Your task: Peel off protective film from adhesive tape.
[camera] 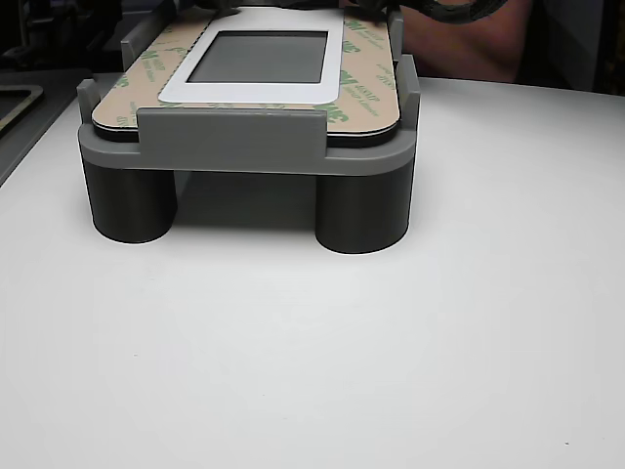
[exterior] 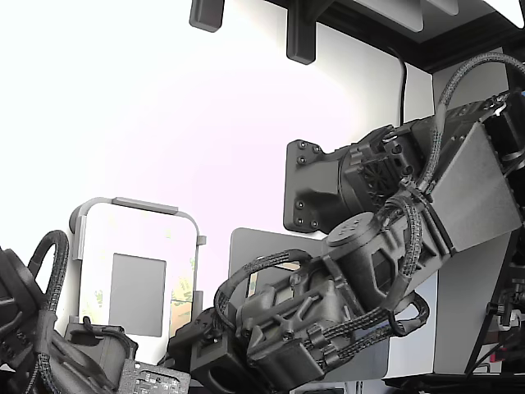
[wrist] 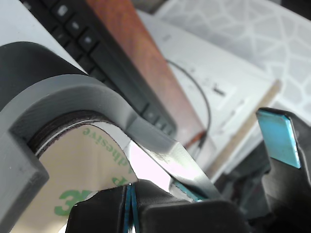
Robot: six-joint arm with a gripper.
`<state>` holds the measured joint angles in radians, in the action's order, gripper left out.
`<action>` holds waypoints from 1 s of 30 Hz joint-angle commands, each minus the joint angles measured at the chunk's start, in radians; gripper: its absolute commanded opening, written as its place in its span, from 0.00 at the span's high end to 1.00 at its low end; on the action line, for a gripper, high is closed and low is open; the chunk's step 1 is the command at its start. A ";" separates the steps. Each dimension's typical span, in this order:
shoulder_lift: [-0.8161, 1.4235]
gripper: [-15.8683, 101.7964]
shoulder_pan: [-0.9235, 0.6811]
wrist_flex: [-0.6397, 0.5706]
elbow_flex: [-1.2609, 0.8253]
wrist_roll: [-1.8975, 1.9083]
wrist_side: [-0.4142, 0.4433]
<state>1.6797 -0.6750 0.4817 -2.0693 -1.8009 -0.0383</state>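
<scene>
A white panel [camera: 254, 94] with a grey window lies in a grey fixture [camera: 229, 132] on round legs. The protective film [camera: 369, 88], pale tan with green printed marks, lies flat over the panel's border, and the adhesive tape under it is hidden. The exterior view shows the film [exterior: 182, 291] along the panel's right edge, with my gripper [exterior: 201, 332] low at that edge. In the wrist view the film [wrist: 73, 170] sits under the fixture wall [wrist: 73, 97]. My gripper [wrist: 233, 165] looks shut. Its dark fingertips meet the film's corner, and another blue-padded finger [wrist: 277, 138] stands apart.
A second dark arm [exterior: 49, 328] with braided cables sits at the exterior view's lower left, beside the fixture. My own arm [exterior: 394, 213] fills that view's right half. A black keyboard [wrist: 97, 43] and a thin cable [wrist: 194, 82] lie behind the fixture. The white table [camera: 391, 342] spreads in front.
</scene>
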 commanded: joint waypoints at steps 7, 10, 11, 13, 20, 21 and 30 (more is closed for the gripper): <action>0.031 0.94 0.025 0.005 0.020 -0.008 -0.005; 0.032 0.95 0.029 0.009 0.021 -0.014 -0.006; 0.034 0.95 0.031 0.009 0.021 -0.014 -0.006; 0.035 0.95 0.032 0.012 0.021 -0.015 -0.008; 0.038 0.95 0.032 0.029 0.035 -0.015 -0.008; 0.038 0.95 0.032 0.031 0.037 -0.015 -0.006; 0.037 0.95 0.028 0.043 0.046 -0.014 -0.002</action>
<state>1.6889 -0.6581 0.5262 -2.0540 -1.8147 -0.0414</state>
